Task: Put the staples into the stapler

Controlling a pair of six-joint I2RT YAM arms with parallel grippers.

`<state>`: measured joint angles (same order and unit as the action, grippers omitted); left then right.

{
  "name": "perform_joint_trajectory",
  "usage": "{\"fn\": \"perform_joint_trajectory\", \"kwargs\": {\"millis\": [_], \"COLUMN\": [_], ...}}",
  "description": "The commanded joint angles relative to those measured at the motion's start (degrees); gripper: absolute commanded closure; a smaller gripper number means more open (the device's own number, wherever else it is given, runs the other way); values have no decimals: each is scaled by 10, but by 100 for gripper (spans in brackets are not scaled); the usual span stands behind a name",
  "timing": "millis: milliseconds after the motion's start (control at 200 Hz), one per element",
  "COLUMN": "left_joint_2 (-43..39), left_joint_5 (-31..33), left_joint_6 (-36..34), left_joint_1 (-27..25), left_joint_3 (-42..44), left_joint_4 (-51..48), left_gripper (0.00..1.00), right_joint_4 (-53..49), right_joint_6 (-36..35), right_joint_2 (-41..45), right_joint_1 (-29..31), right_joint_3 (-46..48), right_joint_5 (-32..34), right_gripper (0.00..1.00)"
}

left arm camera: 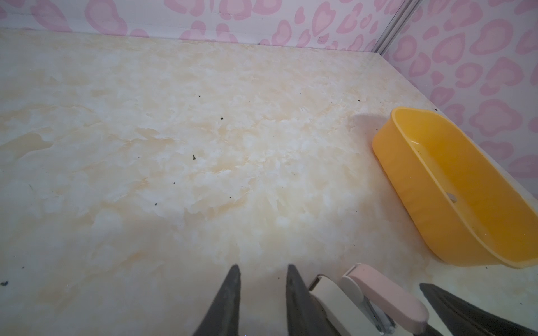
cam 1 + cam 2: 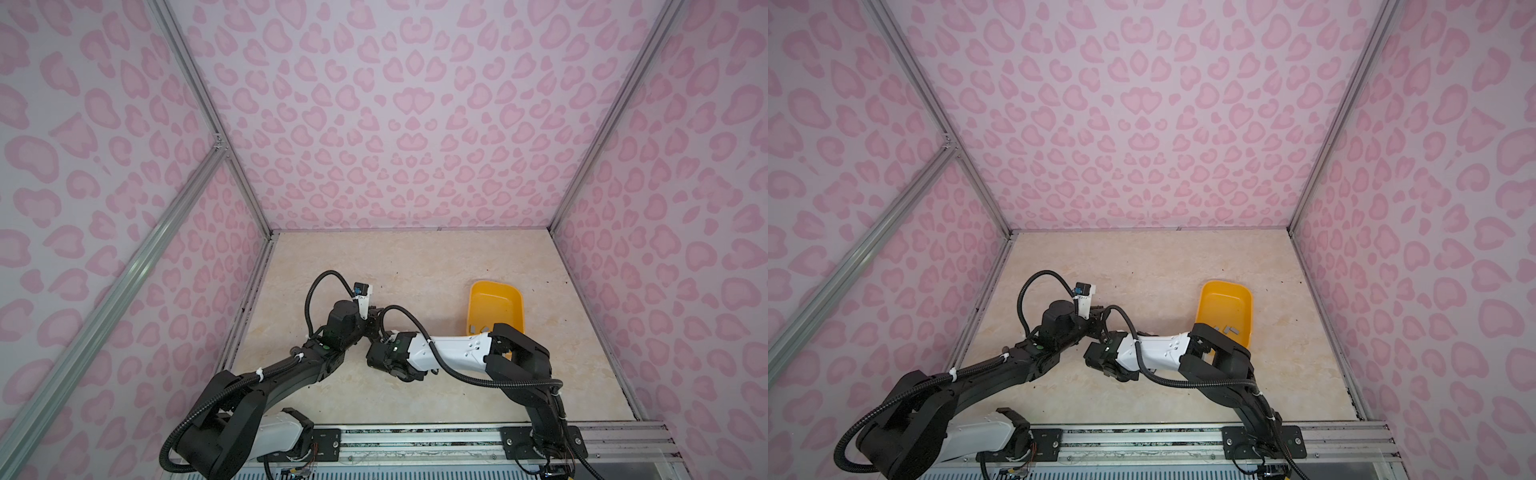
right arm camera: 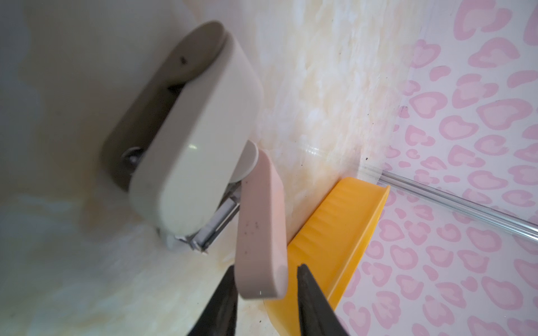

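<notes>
Heads up on the staples (image 2: 1230, 331): those short flat grey metal strips are lying on the floor of the yellow plastic tub (image 2: 1225, 303) at the right of the marbled beige desk (image 2: 1142, 266), well apart from the small cream plastic stapler (image 3: 198, 151) left of centre. I'd expect them to weigh next to nothing, skate on that smooth plastic and snap if bent. So take one across its narrow width by the long edges, right at the fingertips, and go easy on the squeeze. The stapler looks light too and will probably slide, so it wants bracing. A pink plastic cover (image 3: 262, 227) stands swung away from the shiny metal staple channel (image 3: 217, 224), though I can't tell for sure that pink and cream are one stapler rather than two lying together. Your right tool (image 3: 266, 267) straddles the free end of that cover, spread a touch wider than it with a sliver of gap on one side, so it isn't really pinching. Your left tool (image 1: 263, 267) is part open with nothing between its fingers, one finger right beside the cream body. Pose-wise, the right arm (image 2: 449, 349) has its elbow over the tub's near end, forearm stretched across leftward and wrist rolled sideways. The left arm (image 2: 291, 365) reaches in from the near left corner to meet it.
</notes>
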<state>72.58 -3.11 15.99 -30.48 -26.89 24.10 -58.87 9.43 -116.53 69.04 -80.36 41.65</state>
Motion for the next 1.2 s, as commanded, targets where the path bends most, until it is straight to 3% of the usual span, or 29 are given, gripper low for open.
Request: {"fn": "perform_joint_trajectory", "kwargs": {"millis": [0,55,195,355,475,580,780,1195], "left_joint_2": [-8,-11,-26,-45,-37,-27,-36,-44], "left_joint_5": [10,9,11,-3,-59,-85,-100,-92], "left_joint_6": [0,1,4,3,-12,-26,-43,-58], "left_joint_1": [2,2,5,5,5,3,-8,-31], "left_joint_3": [-3,-3,-4,1,3,2,20,24], "left_joint_4": [15,13,4,1,12,15,33,37], "left_gripper": [71,71,71,69,69,69,69,70], "right_joint_4": [28,51,117,296,459,518,530,537], "right_joint_6": [-13,-17,1,62,125,145,143,161], "right_joint_2": [31,56,137,270,329,326,277,234], "right_joint_1": [2,0,-14,-44,-81,-91,-90,-60], "right_joint_3": [12,25,73,185,285,312,297,314], "right_joint_5": [-42,-65,-104,-174,-217,-228,-241,-187], "right_gripper": [56,52,53,65,76,78,81,85]}}
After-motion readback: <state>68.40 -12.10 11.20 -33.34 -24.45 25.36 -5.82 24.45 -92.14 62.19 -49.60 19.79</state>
